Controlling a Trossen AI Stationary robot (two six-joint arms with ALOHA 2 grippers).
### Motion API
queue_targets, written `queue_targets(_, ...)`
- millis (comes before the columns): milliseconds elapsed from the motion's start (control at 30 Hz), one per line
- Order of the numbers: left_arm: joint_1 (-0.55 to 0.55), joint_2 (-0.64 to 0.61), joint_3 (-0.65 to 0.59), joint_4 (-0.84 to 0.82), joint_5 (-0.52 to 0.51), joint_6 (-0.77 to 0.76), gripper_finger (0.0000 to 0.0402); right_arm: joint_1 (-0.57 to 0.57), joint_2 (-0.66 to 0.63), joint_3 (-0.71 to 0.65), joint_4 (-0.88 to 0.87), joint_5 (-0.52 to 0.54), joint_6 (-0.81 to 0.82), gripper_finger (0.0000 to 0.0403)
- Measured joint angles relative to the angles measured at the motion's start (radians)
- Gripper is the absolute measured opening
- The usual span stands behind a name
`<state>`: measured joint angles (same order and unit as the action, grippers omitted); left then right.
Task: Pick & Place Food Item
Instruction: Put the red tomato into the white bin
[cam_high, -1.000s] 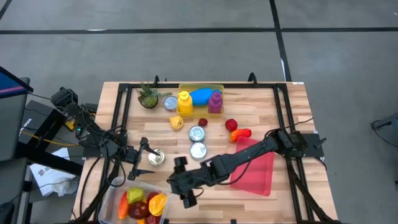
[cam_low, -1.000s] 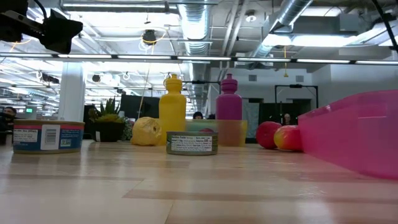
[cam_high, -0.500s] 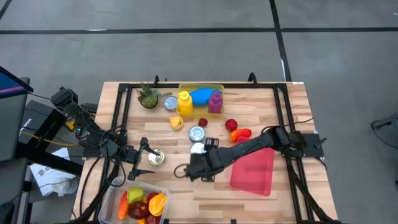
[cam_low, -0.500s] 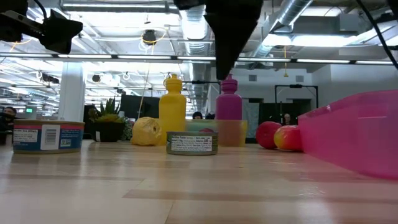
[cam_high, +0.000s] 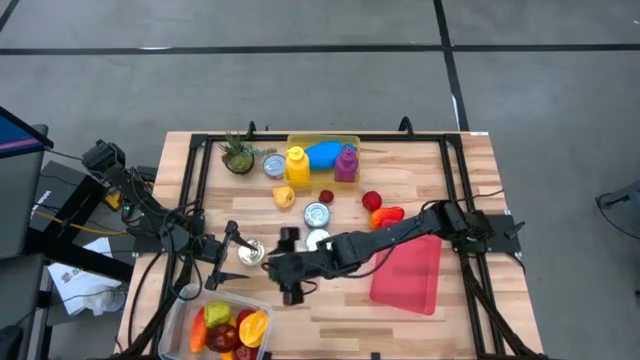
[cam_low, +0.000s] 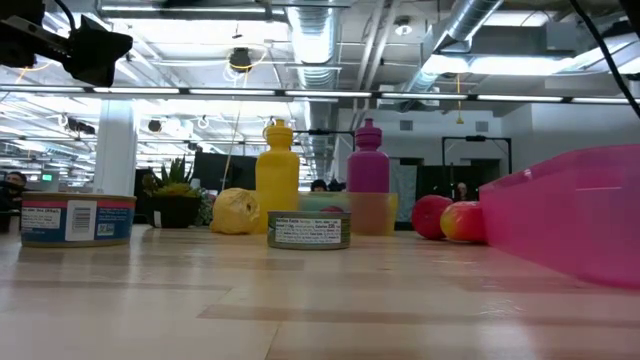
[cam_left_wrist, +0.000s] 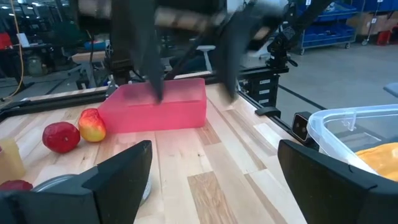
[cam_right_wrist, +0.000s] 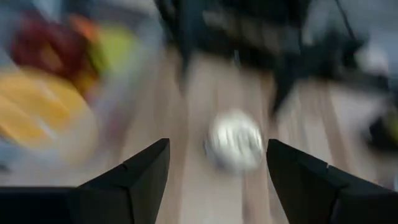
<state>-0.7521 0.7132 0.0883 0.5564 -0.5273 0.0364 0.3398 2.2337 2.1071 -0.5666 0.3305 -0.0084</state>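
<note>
Clear plastic tub (cam_high: 195, 310) at the near left holds the bright, rounded food pieces (cam_high: 228, 329); right gripper (cam_high: 287, 265), fingers parted and empty, hangs just beyond its far rim, probably to reach in; left gripper (cam_high: 232, 255) waits wide beside a round metal tin (cam_high: 250, 254).

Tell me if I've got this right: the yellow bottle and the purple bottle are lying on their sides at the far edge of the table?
Not quite. The yellow bottle and the purple bottle stand upright at the far edge of the table, as the low view shows.
</note>
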Motion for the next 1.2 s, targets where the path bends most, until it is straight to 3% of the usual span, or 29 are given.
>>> queue_targets(100, 0.0, 0.0, 0.0, -0.001, 0.0, 0.0, 0.0342, 0.001, 0.0, 0.0, 0.214, -0.092, -0.081, 0.0254)
queue_targets(367, 0.0, 0.0, 0.0, -0.002, -0.005, 0.001, 0.0342, 0.001, 0.013, -0.009, 0.845, -0.505, -0.248, 0.0228)
queue_targets(600, 0.0, 0.0, 0.0, -0.003, -0.005, 0.002, 0.0342, 0.002, 0.015, -0.202, 1.351, -0.543, -0.377, 0.0207)
queue_targets(700, 0.0, 0.0, 0.0, -0.007, -0.004, -0.011, 0.0342, -0.02, 0.01, -0.347, 1.529, -0.491, -0.362, 0.0201)
queue_targets(800, 0.0, 0.0, 0.0, -0.016, -0.005, -0.018, 0.0342, -0.042, -0.024, -0.519, 1.563, -0.341, -0.38, 0.0199)
queue_targets(1000, 0.0, 0.0, 0.001, -0.022, -0.005, -0.021, 0.0342, -0.047, -0.312, -0.893, 1.582, -0.041, -0.384, 0.0198)
queue_targets(1200, 0.0, 0.0, 0.001, -0.028, -0.004, -0.018, 0.0342, -0.053, -0.532, -1.259, 1.566, 0.2, -0.261, 0.0196)
